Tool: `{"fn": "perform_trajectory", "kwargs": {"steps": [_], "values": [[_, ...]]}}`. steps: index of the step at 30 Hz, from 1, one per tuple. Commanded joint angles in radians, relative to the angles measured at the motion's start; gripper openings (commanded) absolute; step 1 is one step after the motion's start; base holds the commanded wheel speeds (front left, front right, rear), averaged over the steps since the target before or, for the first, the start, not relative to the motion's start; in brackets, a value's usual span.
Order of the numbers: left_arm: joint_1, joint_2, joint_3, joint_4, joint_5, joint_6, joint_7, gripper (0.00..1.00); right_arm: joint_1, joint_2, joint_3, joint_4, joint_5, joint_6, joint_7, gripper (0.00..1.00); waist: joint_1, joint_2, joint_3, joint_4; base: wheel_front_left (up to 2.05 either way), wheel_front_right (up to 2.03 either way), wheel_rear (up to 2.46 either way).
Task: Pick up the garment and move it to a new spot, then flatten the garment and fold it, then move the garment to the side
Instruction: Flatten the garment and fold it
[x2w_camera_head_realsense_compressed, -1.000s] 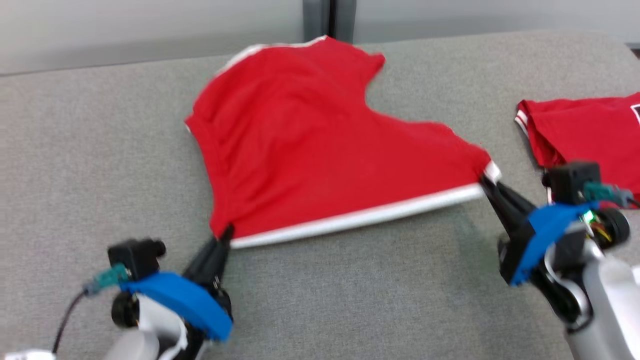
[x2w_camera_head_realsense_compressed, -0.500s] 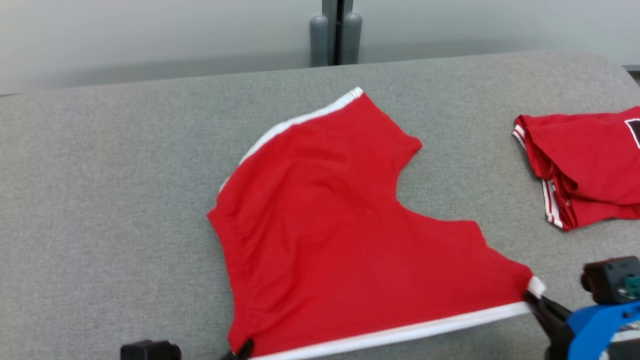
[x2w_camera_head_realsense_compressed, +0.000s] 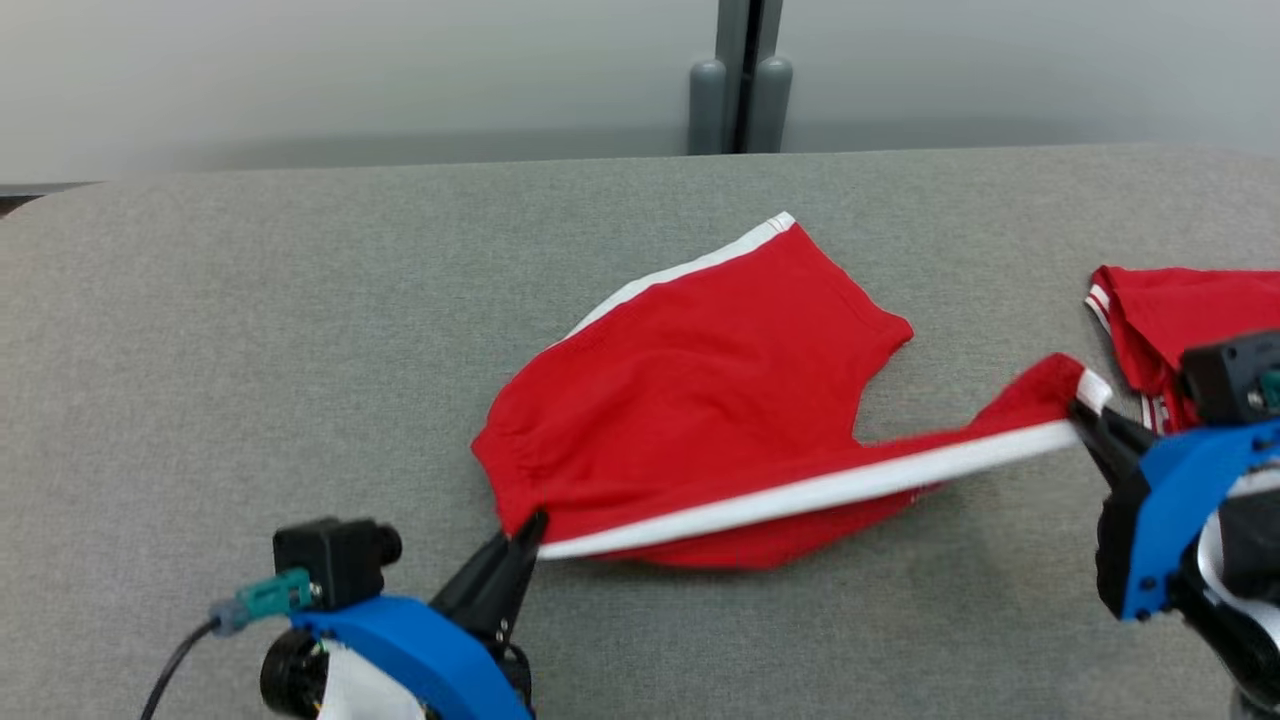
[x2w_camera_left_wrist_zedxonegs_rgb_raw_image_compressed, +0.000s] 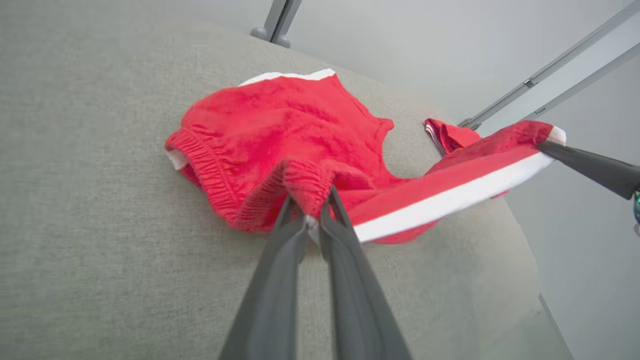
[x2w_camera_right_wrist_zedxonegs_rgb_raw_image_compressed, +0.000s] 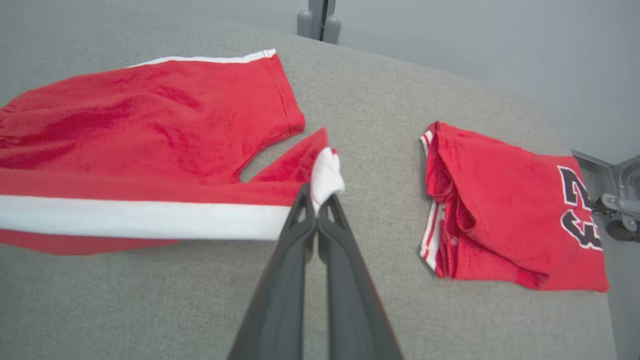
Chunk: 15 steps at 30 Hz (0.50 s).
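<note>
The garment (x2w_camera_head_realsense_compressed: 700, 390) is a pair of red shorts with a white side stripe, lying on the grey table (x2w_camera_head_realsense_compressed: 250, 330). My left gripper (x2w_camera_head_realsense_compressed: 530, 525) is shut on the waistband corner at the near left. My right gripper (x2w_camera_head_realsense_compressed: 1085, 410) is shut on the leg hem corner at the right. The striped near edge is lifted off the table and stretched between both grippers, over the far leg that still lies flat. The left wrist view shows the bunched waistband (x2w_camera_left_wrist_zedxonegs_rgb_raw_image_compressed: 305, 182) pinched in my left gripper (x2w_camera_left_wrist_zedxonegs_rgb_raw_image_compressed: 311, 216). In the right wrist view my right gripper (x2w_camera_right_wrist_zedxonegs_rgb_raw_image_compressed: 316, 212) pinches the white hem (x2w_camera_right_wrist_zedxonegs_rgb_raw_image_compressed: 325, 175).
A second red garment (x2w_camera_right_wrist_zedxonegs_rgb_raw_image_compressed: 505, 210), folded and printed with dark numbers, lies at the table's right end (x2w_camera_head_realsense_compressed: 1160, 300). A grey post (x2w_camera_head_realsense_compressed: 740, 90) stands behind the table's far edge. A pale wall runs along the back.
Both grippers have lifted the striped edge off the table and carried it toward the far side, so the near half now hangs over the rest. The head camera has also shifted.
</note>
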<state>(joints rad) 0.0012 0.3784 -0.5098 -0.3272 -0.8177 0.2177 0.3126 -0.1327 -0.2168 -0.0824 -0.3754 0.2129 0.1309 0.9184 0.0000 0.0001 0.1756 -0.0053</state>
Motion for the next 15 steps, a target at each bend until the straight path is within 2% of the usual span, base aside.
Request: {"fn": "perform_trajectory", "kwargs": {"steps": [1, 3, 9, 15], "values": [[-0.047, -0.014, 0.007, 0.026, -0.007, -0.006, 0.004, 0.00, -0.055, -0.007, 0.018, 0.041, 0.011, 0.000, -0.019, 0.00, 0.0000, -0.0001, 0.012, 0.014, 0.00, 0.00, 0.00], [-0.109, -0.035, 0.023, 0.074, -0.016, -0.008, 0.008, 0.00, -0.143, -0.031, 0.051, 0.124, 0.016, 0.000, -0.045, 0.00, 0.0000, -0.0001, 0.027, 0.027, 0.00, 0.00, 0.00], [-0.271, -0.094, 0.040, 0.248, -0.016, -0.018, 0.002, 0.00, -0.394, -0.048, 0.145, 0.379, 0.043, 0.000, -0.140, 0.00, 0.0000, -0.0001, 0.103, 0.073, 0.00, 0.00, 0.00], [-0.397, -0.165, 0.034, 0.421, -0.031, -0.052, -0.017, 0.00, -0.587, -0.063, 0.214, 0.608, 0.043, 0.000, -0.236, 0.00, 0.0000, -0.0001, 0.176, 0.122, 0.00, 0.00, 0.00]]}}
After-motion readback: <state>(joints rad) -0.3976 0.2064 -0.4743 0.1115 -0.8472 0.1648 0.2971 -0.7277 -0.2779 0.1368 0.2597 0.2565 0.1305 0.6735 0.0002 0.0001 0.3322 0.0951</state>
